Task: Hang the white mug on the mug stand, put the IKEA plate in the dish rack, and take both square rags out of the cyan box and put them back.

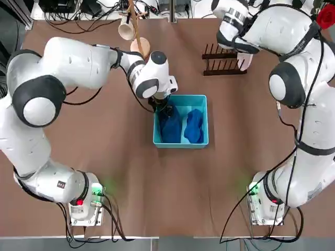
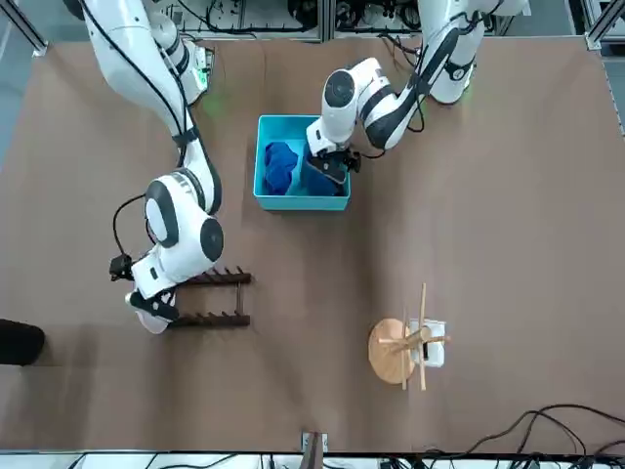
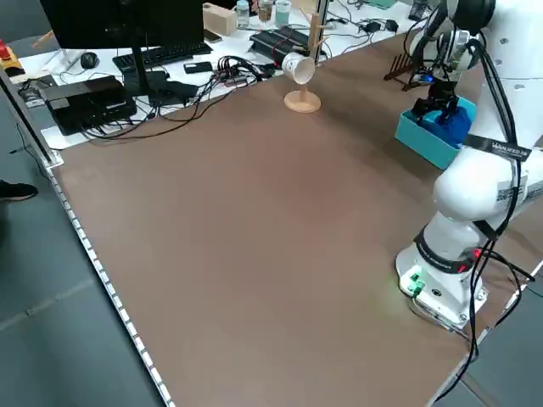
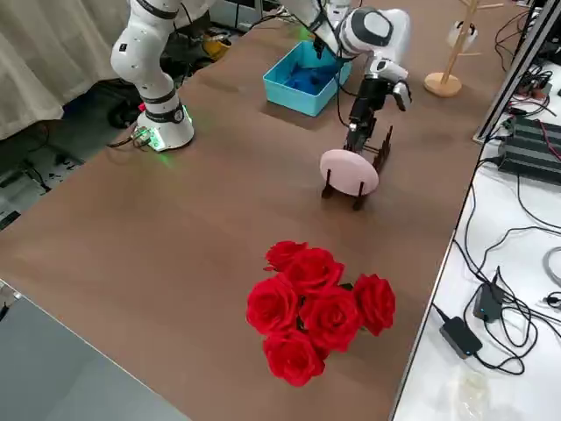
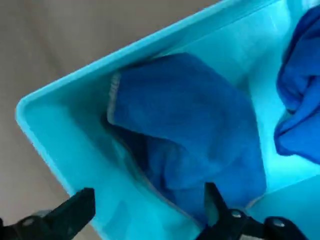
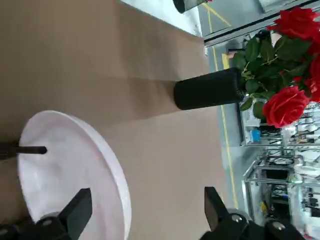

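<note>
The white mug (image 1: 126, 30) hangs on the mug stand (image 1: 140, 46) at the far left of the table. The IKEA plate (image 4: 349, 172) stands upright in the dish rack (image 4: 381, 149). My right gripper (image 4: 355, 140) hovers just over the plate, open, with its fingers (image 6: 75, 210) spread on either side of the plate's rim (image 6: 65, 170). The cyan box (image 1: 180, 143) holds both square rags, one (image 1: 170, 125) on its left side and one (image 1: 194, 125) on its right. My left gripper (image 1: 166, 109) is open and reaches down into the box over the left rag (image 5: 190, 140).
A bunch of red roses (image 4: 316, 307) in a black vase (image 6: 210, 89) stands on the table beyond the dish rack at my right. A monitor, keyboard and cables (image 3: 170, 68) lie on a bench past the table's far edge.
</note>
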{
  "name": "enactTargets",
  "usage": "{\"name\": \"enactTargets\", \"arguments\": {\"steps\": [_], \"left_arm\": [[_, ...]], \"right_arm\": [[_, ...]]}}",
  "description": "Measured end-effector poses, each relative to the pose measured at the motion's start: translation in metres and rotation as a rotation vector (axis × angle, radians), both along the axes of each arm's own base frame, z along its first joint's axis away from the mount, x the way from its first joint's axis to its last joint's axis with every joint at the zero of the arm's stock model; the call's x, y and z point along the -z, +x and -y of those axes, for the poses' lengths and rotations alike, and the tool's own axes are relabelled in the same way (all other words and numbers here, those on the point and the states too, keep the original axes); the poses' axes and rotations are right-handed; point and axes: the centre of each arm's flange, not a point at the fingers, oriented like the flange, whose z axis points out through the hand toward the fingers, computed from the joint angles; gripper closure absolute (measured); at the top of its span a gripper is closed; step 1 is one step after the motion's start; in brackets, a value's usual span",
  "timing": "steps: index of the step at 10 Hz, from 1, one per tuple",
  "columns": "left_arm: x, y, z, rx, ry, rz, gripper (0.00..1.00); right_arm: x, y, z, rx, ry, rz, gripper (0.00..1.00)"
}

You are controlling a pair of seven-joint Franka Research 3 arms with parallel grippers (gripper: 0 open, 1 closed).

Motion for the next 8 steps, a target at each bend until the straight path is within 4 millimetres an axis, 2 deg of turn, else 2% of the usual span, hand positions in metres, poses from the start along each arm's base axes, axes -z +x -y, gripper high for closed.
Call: {"name": "enactTargets", "arguments": {"steps": [3,5,6,8], "left_arm": [[0.004,0.006,0.009,-0.005,-0.035,0.002,0.04],[0.008,0.006,0.023,0.012,-0.050,-0.004,0.08],[0.022,0.005,0.027,0.018,-0.046,-0.025,0.10],[0.053,0.007,0.032,0.002,-0.038,-0.073,0.18]], "right_arm": [[-0.049,0.002,0.000,0.080,0.167,0.049,0.01],[-0.079,-0.001,-0.006,0.129,0.293,0.072,0.01],[-0.102,-0.003,-0.002,0.170,0.381,0.090,0.01],[-0.161,-0.008,0.028,0.231,0.537,0.122,0.01]]}}
